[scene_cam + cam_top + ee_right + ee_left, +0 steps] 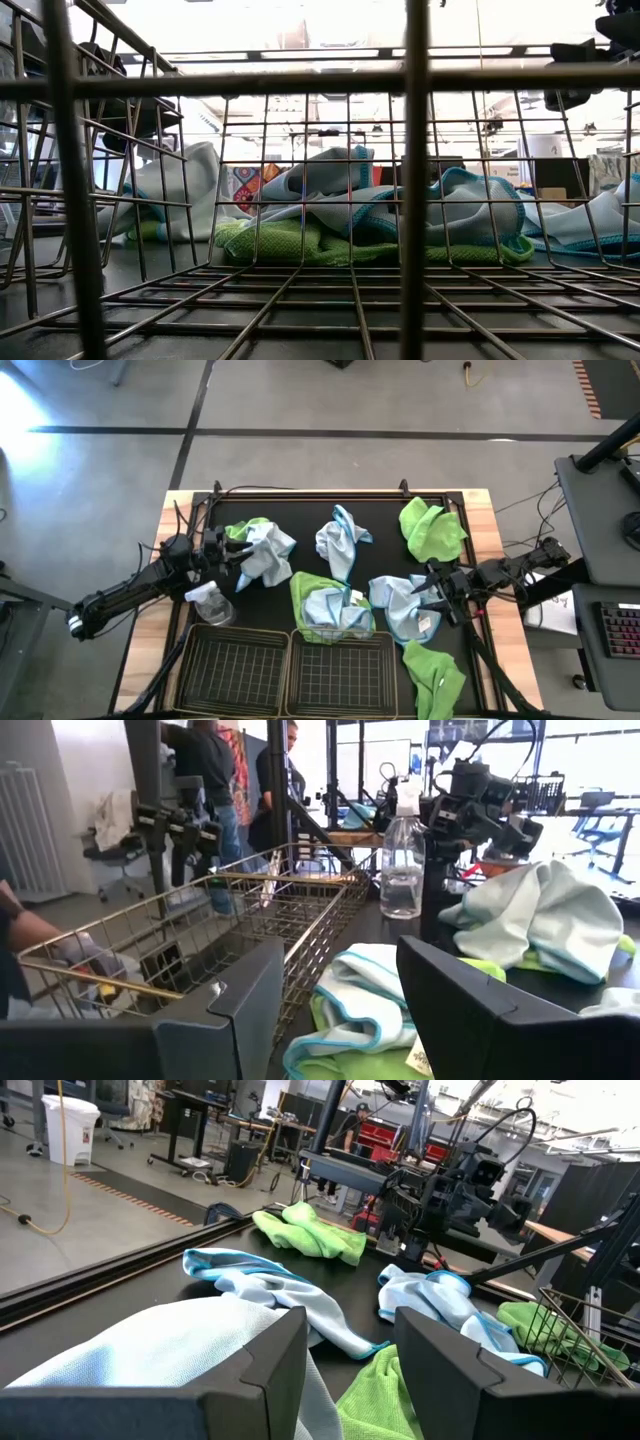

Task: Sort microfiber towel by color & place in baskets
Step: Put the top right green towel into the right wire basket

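Several towels lie on the black mat (300, 520). A pale blue one on lime green (262, 552) sits by my left gripper (240, 552), which is open (350, 1330) just beside it. My right gripper (425, 592) is open (335, 975) and low, over the edge of a pale blue towel (400, 608). A blue-and-green heap (325, 605) lies against the far rim of the right basket (345, 675). The left basket (235, 665) holds nothing. Other towels: blue (340, 540), green (432, 528), green (435, 675). My left gripper has the pale blue towel (150, 1350) bunched against the outer side of one finger (265, 1370); nothing lies between the fingers, and I cannot tell whether finger and cloth touch. My right gripper touches nothing that I can see.
A clear spray bottle (210, 600) stands on the mat beside the left basket's far corner. Both baskets sit side by side at the table's near edge. People stand in the room beyond the table (210, 770). Bare mat shows between the towels at the middle (300, 520).
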You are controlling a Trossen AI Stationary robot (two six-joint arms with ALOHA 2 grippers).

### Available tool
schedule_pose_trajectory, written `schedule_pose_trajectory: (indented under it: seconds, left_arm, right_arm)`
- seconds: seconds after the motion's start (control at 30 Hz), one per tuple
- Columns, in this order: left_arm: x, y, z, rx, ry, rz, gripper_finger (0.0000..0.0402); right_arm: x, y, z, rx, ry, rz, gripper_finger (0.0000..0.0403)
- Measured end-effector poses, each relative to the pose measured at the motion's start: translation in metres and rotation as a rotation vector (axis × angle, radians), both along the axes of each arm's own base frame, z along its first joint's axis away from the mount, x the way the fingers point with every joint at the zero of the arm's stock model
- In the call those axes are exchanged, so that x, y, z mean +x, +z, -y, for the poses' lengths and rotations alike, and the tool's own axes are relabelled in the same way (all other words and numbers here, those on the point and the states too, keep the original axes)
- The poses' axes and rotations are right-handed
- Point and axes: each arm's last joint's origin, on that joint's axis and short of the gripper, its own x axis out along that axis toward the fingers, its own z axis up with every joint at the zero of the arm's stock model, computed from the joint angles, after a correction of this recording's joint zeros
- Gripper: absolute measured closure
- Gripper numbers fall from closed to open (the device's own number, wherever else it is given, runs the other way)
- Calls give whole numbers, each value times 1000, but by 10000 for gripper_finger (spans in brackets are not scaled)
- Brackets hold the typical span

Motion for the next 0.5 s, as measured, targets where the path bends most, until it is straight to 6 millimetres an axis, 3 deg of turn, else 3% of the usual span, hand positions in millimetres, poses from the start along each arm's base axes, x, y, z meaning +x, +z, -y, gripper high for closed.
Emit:
schedule_pose_trajectory:
  seconds: [0.27,0.5]
  left_arm:
    - [0,0,0,0,0,1,263]
    - [0,0,0,0,0,0,263]
  right_arm:
    - [0,7,4,119,-116,42,211]
    - [0,9,4,113,-134,70,211]
